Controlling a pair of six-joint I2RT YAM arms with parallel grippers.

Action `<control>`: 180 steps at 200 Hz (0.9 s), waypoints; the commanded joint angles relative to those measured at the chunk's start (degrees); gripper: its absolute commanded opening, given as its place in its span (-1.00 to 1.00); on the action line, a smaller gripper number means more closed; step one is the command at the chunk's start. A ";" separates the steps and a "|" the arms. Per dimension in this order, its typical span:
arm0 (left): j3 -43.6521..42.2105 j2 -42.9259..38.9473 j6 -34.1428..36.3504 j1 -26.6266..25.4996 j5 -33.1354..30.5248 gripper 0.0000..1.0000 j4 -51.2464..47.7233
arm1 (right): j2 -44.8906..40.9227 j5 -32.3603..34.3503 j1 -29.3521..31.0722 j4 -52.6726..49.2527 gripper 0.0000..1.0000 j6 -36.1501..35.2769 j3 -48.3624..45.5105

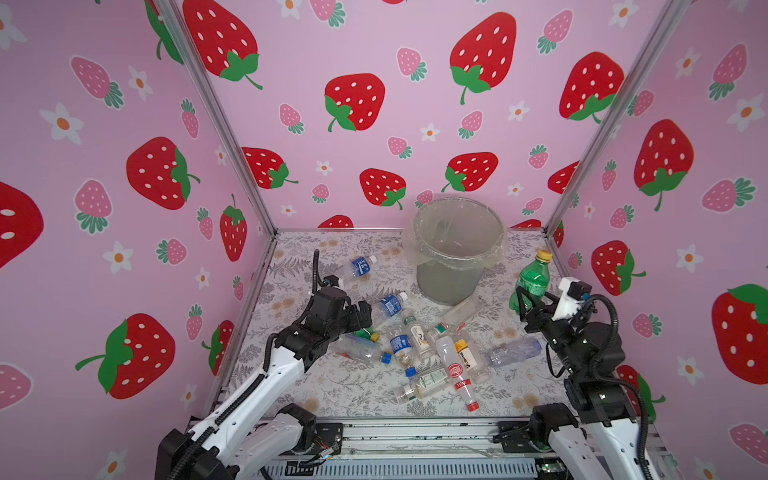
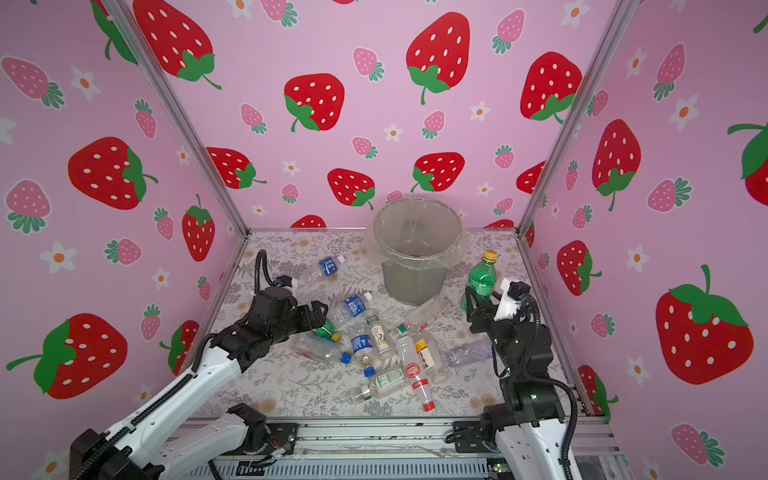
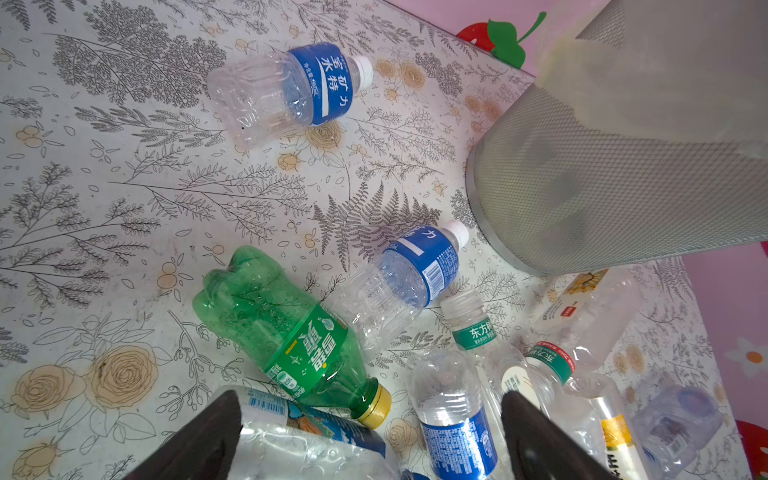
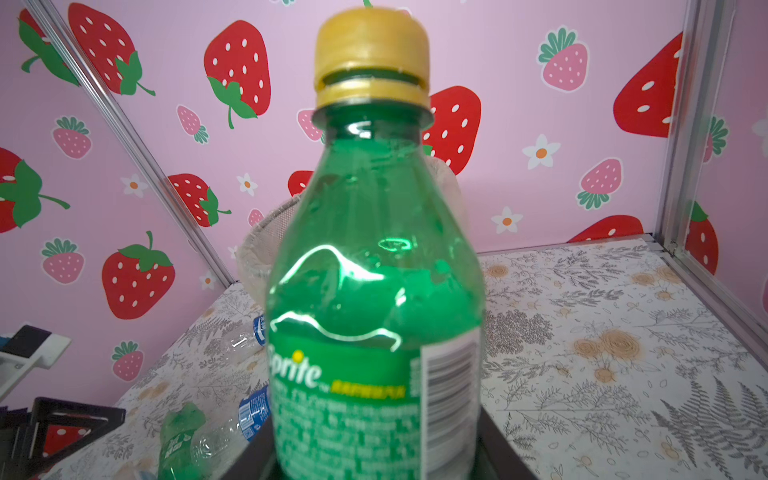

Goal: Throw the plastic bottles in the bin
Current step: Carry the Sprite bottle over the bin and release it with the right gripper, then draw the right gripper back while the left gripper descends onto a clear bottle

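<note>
The job has barely begun, as I judge it. My right gripper is closed on a green bottle and holds it upright, yellow cap on top, clear of the desk. That bottle hangs to the right of the bin, near it but beside it rather than over the opening. The right wrist view shows the bin's rim behind the bottle, so I must lift the bottle and carry it over before I let go.

I can make out no bottle inside the bin, though the liner blurs the bottom.

All the other bottles lie on their sides on the desk, most of them heaped in front of the bin. One with a blue label lies apart, towards the back.

My left gripper is spread wide, holds nothing, and hovers low over the left edge of the heap. In the left wrist view a clear bottle lies between its fingers, and a second green bottle lies just beyond. I cannot tell whether the fingers touch either one.
</note>
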 commanded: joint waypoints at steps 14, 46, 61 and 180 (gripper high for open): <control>0.72 -0.41 -0.35 -0.24 -0.09 0.98 -0.93 | 12.67 -0.29 0.59 1.98 -0.10 1.93 13.47; 1.20 -0.74 -0.77 -0.25 -0.20 0.98 -1.32 | 32.94 2.60 4.12 -5.72 0.06 0.57 32.39; 1.19 -1.20 -1.20 -0.21 -0.31 0.98 -1.44 | 40.08 2.73 4.96 -9.60 0.23 -0.60 40.86; 2.57 -1.48 -1.52 -0.25 -1.52 0.98 -5.02 | 31.60 11.51 4.42 -17.13 0.99 -0.61 32.40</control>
